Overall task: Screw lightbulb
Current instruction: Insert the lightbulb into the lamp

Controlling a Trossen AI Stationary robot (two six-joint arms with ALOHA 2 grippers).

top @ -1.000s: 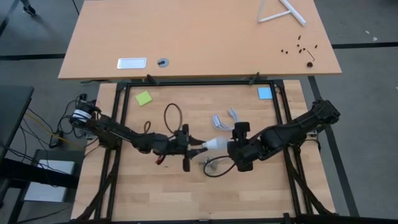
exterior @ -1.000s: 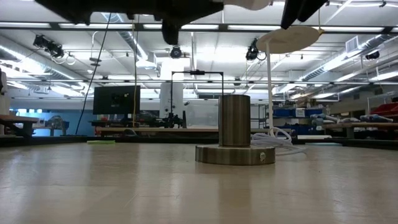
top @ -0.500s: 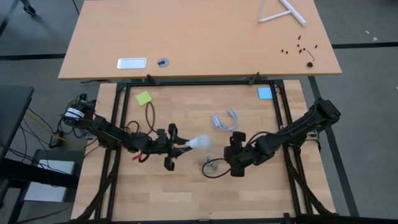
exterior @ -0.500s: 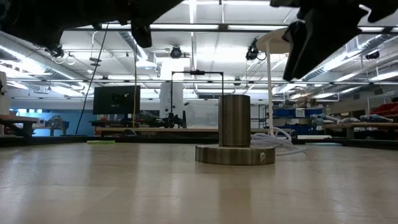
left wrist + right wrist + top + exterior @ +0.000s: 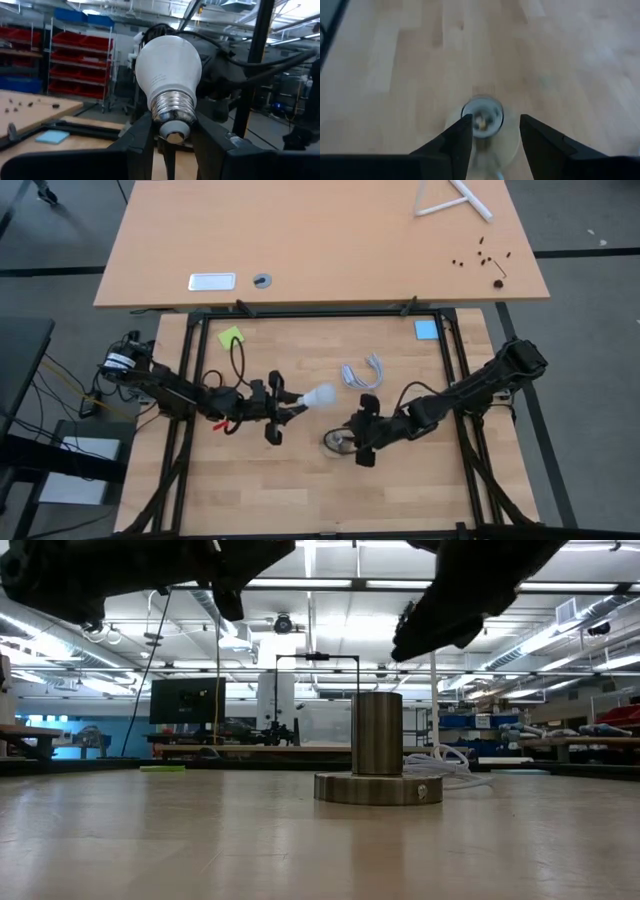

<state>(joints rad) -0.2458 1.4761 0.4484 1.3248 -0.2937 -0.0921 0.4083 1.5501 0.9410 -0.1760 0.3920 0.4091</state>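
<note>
**Left Gripper Held the Bulb While the Right Hung Over the Socket**

The left gripper [image 5: 283, 406] was clenched on the lightbulb [image 5: 319, 396], pinching it by the metallic screw end. In the left wrist view the two dark fingers [image 5: 141, 145] pressed against either side of the threaded base, and the white frosted globe [image 5: 168, 68] pointed away from the camera. Seen from above, the bulb sat a little left of the table's centre, held up off the wooden table [image 5: 420, 490], with its round end toward three o'clock.

The socket [image 5: 338, 442] stood on the table at about five o'clock from the bulb, near it but not touching. From table height it showed as a metal cylinder [image 5: 378, 734] upright on a round flat base, with a white cord [image 5: 452, 766] coiled behind it at three o'clock.

The right gripper [image 5: 362, 442] hung just at the socket's three o'clock side in the overhead view. In the right wrist view its fingers [image 5: 459, 141] stood apart with the socket's open mouth [image 5: 482, 116] between and beyond them; they gripped nothing and touched nothing.

A green note [image 5: 231, 338] lay at the table's eleven o'clock corner, a blue one [image 5: 426, 330] at one o'clock.
</note>
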